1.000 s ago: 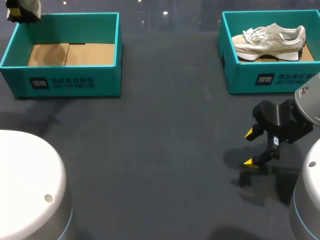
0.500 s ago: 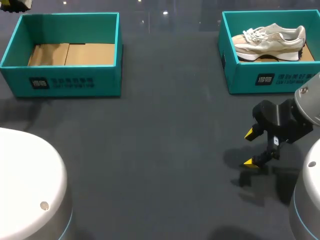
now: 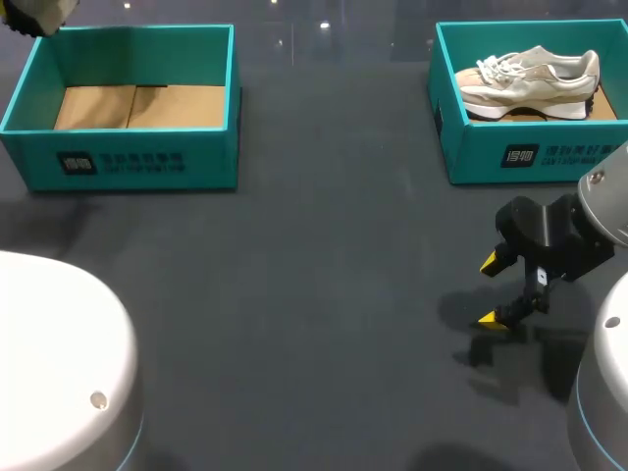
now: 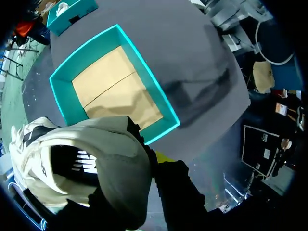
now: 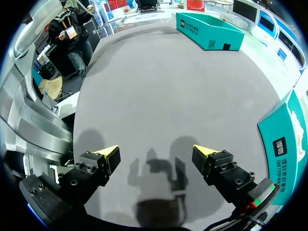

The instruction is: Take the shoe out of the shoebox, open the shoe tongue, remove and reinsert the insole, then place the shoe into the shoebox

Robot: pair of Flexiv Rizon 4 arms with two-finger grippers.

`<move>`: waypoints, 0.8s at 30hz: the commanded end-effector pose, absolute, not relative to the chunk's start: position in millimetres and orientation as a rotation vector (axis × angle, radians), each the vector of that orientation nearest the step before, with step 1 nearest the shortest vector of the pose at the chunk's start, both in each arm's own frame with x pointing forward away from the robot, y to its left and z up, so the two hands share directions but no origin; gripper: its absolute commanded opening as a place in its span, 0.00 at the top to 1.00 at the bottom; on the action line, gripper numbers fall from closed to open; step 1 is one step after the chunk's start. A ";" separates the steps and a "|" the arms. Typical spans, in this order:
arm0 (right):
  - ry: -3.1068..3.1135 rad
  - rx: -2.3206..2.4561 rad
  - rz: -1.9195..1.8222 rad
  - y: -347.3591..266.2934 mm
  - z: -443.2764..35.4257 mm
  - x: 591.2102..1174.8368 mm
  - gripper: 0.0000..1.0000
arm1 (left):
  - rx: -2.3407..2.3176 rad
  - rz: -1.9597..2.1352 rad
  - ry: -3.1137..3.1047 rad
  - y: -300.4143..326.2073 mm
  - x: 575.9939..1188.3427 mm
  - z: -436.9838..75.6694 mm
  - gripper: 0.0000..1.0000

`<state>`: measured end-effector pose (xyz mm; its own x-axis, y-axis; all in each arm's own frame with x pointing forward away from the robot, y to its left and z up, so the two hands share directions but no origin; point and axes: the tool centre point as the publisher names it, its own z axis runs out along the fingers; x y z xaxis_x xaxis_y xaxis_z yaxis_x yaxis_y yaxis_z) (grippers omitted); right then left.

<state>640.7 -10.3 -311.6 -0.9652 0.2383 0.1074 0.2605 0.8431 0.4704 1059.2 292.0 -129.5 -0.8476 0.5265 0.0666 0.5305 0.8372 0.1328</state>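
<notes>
Two teal shoeboxes stand at the back of the table. The left shoebox [image 3: 137,162] holds nothing; only its cardboard floor shows. My left gripper [image 3: 25,18] hangs over that box's far left corner, shut on a pale sneaker [image 4: 96,144]. In the left wrist view the sneaker hides one finger, and the empty box [image 4: 65,94] lies below and ahead of it. A second pale sneaker [image 3: 530,80] sits upright in the right shoebox [image 3: 530,157]. My right gripper [image 3: 489,290] is open above bare table in front of that box, its fingers [image 5: 108,154] wide apart with nothing between them.
The dark grey table top [image 3: 314,294] stretches between the boxes and towards me. In the right wrist view the right box's wall [image 5: 284,139] stands close beside the gripper, and the left box [image 5: 207,31] is far ahead.
The left gripper with the sneaker has shifted slightly at the far left corner. The right arm and both boxes have not moved.
</notes>
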 end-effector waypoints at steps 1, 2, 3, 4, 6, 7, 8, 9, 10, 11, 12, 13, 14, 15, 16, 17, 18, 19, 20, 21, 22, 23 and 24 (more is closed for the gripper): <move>-2.976 -0.404 -0.768 -10.8 -311.3 638.6 0.00 | -1.286 -0.203 -3.009 297.7 1039.2 -129.7 1.00; -2.976 -0.404 -0.768 -10.8 -311.3 638.6 0.00 | -1.286 -0.203 -3.009 297.7 1039.2 -129.7 1.00; -2.976 -0.404 -0.768 -10.8 -311.3 638.6 0.00 | -1.286 -0.203 -3.009 297.7 1039.2 -129.7 1.00; -2.976 -0.404 -0.768 -10.8 -311.3 638.6 0.00 | -1.286 -0.203 -3.009 297.7 1039.2 -129.7 1.00; -2.976 -0.404 -0.768 -10.8 -311.3 638.6 0.00 | -1.286 -0.203 -3.009 297.7 1039.2 -129.7 1.00; -2.976 -0.404 -0.768 -10.8 -311.3 638.6 0.00 | -1.286 -0.203 -3.009 297.7 1039.2 -129.7 1.00; -2.976 -0.404 -0.768 -10.8 -311.3 638.6 0.00 | -1.286 -0.203 -3.009 297.7 1039.2 -129.7 1.00; -2.976 -0.404 -0.768 -10.8 -311.3 638.6 0.00 | -1.303 -0.214 -2.990 298.9 1043.8 -129.9 1.00; -2.976 -0.404 -0.768 -10.8 -311.3 638.6 0.00 | -1.420 -0.211 -2.942 299.4 1047.6 -130.6 1.00; -2.976 -0.404 -0.768 -10.8 -311.3 638.6 0.00 | -1.408 -0.215 -2.943 301.8 1052.2 -130.7 1.00; -2.976 -0.404 -0.768 -10.8 -311.3 638.6 0.00 | -1.473 -0.222 -2.899 303.0 1056.1 -131.4 1.00; -2.976 -0.404 -0.768 -10.8 -311.3 638.6 0.00 | -1.523 -0.231 -2.881 304.4 1058.9 -132.0 1.00; -2.976 -0.404 -0.768 -10.8 -311.3 638.6 0.00 | -1.517 -0.269 -2.874 306.0 1061.7 -132.5 1.00; -2.976 -0.404 -0.768 -10.8 -311.3 638.6 0.00 | -1.628 -0.268 -2.818 306.0 1063.0 -132.9 1.00; -2.976 -0.404 -0.768 -10.8 -311.3 638.6 0.00 | -1.657 -0.264 -2.797 307.4 1065.1 -133.4 1.00; -2.976 -0.404 -0.768 -10.8 -311.3 638.6 0.00 | -1.672 -0.278 -2.769 308.2 1068.8 -134.2 1.00; -2.976 -0.404 -0.768 -10.8 -311.3 638.6 0.00 | -1.726 -0.261 -2.705 309.3 1073.9 -135.0 1.00; -2.976 -0.404 -0.768 -10.8 -311.3 638.6 0.00 | -1.731 -0.267 -2.658 310.6 1079.6 -135.6 1.00; -2.976 -0.404 -0.768 -10.8 -311.3 638.6 0.00 | -1.716 -0.314 -2.644 312.2 1084.6 -135.8 1.00; -2.976 -0.404 -0.768 -10.8 -311.3 638.6 0.00 | -1.716 -0.314 -2.644 312.2 1084.6 -135.8 1.00; -2.976 -0.404 -0.768 -10.8 -311.3 638.6 0.00 | -1.716 -0.314 -2.644 312.2 1084.6 -135.8 1.00; -2.976 -0.404 -0.768 -10.8 -311.3 638.6 0.00 | -1.716 -0.314 -2.644 312.2 1084.6 -135.8 1.00; -2.976 -0.404 -0.768 -10.8 -311.3 638.6 0.00 | -1.716 -0.314 -2.644 312.2 1084.6 -135.8 1.00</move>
